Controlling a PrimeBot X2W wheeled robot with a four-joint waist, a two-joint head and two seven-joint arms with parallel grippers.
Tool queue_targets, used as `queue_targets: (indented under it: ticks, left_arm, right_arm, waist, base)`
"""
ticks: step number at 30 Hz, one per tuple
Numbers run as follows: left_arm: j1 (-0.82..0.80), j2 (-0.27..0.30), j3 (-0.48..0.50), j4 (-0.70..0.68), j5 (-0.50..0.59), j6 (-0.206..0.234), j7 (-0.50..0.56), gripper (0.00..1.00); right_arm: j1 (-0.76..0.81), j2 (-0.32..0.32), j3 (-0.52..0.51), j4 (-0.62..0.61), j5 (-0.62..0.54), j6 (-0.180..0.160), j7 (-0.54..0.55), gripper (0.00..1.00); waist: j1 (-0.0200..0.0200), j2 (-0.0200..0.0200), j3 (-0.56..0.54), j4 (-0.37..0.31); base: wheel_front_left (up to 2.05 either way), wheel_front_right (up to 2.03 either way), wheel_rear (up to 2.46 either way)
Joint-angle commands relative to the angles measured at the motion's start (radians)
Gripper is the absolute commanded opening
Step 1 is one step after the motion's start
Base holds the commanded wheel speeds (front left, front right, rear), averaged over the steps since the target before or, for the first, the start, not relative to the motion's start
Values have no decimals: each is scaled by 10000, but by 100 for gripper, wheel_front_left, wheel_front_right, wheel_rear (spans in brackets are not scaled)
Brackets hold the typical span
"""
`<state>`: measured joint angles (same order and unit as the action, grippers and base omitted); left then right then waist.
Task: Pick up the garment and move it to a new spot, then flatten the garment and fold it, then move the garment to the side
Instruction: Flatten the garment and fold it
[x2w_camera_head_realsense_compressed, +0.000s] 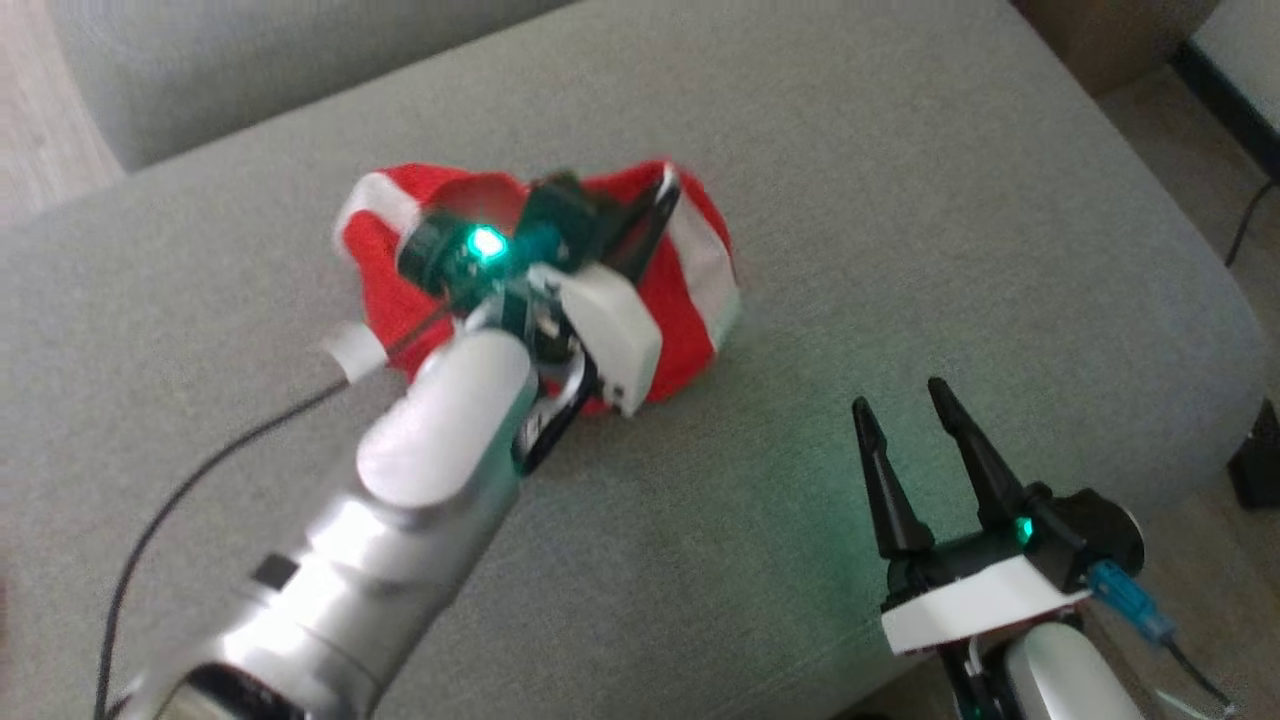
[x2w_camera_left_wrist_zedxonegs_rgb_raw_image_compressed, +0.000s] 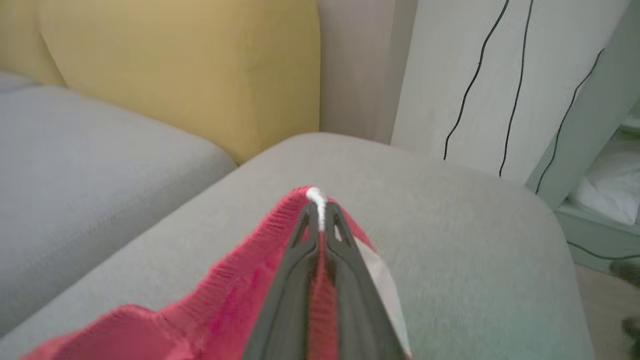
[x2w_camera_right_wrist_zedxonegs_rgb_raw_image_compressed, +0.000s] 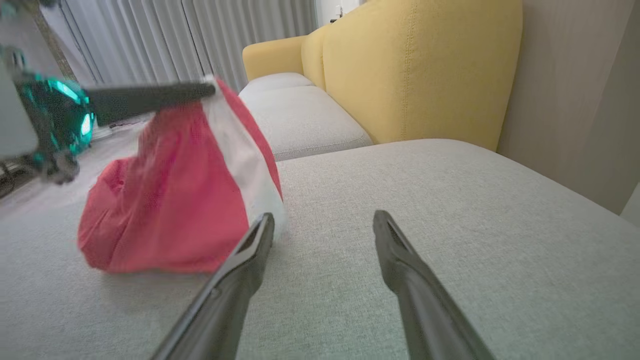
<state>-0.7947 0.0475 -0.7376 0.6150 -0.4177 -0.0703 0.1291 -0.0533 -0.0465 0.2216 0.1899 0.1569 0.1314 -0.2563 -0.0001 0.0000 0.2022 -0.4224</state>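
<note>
The garment (x2w_camera_head_realsense_compressed: 690, 270) is a red knit piece with white stripes, bunched on the grey sofa cushion (x2w_camera_head_realsense_compressed: 900, 200). My left gripper (x2w_camera_head_realsense_compressed: 668, 185) is shut on its white-edged top corner and holds that corner lifted; the rest hangs down to the cushion. In the left wrist view the two fingers close on the garment (x2w_camera_left_wrist_zedxonegs_rgb_raw_image_compressed: 235, 300) at the left gripper (x2w_camera_left_wrist_zedxonegs_rgb_raw_image_compressed: 320, 210) tips. The right wrist view shows the garment (x2w_camera_right_wrist_zedxonegs_rgb_raw_image_compressed: 170, 200) pinched by the left gripper (x2w_camera_right_wrist_zedxonegs_rgb_raw_image_compressed: 207, 90) from the left. My right gripper (x2w_camera_head_realsense_compressed: 900, 395) stands open over bare cushion to the right, with nothing between the right gripper (x2w_camera_right_wrist_zedxonegs_rgb_raw_image_compressed: 322, 220) fingers.
A yellow sofa back (x2w_camera_right_wrist_zedxonegs_rgb_raw_image_compressed: 415, 70) and more grey seat cushions (x2w_camera_left_wrist_zedxonegs_rgb_raw_image_compressed: 75, 175) lie beyond. A black cable (x2w_camera_head_realsense_compressed: 190, 480) trails over the cushion on the left. The cushion's right edge drops to the floor (x2w_camera_head_realsense_compressed: 1200, 130), where a dark cord lies.
</note>
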Motion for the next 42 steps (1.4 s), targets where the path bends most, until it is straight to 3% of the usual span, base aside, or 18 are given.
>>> queue_targets:
  ticks: [1, 8, 12, 18, 26, 34, 42]
  left_arm:
    - [-965, 29, 454, -584, -133, 76, -152, 0]
    - [-2622, 51, 1389, -2185, -775, 189, -234, 0]
    - [-2623, 355, 1762, -2860, -1047, 294, -79, 0]
    - [-246, 1221, 1609, -3495, -1623, 252, 379, 0]
    - [3156, 2199, 1676, -3402, -1942, 346, -974, 0]
    - [4174, 2907, 2009, -3211, -1891, 533, -1824, 0]
    - [4195, 3019, 2119, -3230, -1926, 599, -2098, 0]
  right_arm:
    - [0, -37, 225, -267, -69, -7, -55, 100]
    - [346, -37, 166, -241, -83, -7, -55, 100]
    - [389, -37, 104, -268, -129, -7, -55, 100]
    - [323, -37, 84, -360, -201, -7, -55, 100]
    - [92, -37, -272, -313, -465, -7, -55, 100]
    - [-806, -73, 36, 968, -341, -7, -55, 100]
    - [-1992, -364, -554, 3123, -459, -7, -55, 100]
  waist:
    - [1, 0, -392, -12]
    - [1, 0, -1077, 736]
    - [1, 0, -1264, 1328]
    - [1, 0, -1062, 2168]
    - [1, 0, -572, 3060]
    - [1, 0, -355, 3595]
    - [1, 0, -213, 3902]
  base:
    - [0, 0, 0]
    - [0, 0, 0]
    - [0, 0, 0]
    - [0, 0, 0]
    - [0, 0, 0]
    - [0, 0, 0]
    - [0, 0, 0]
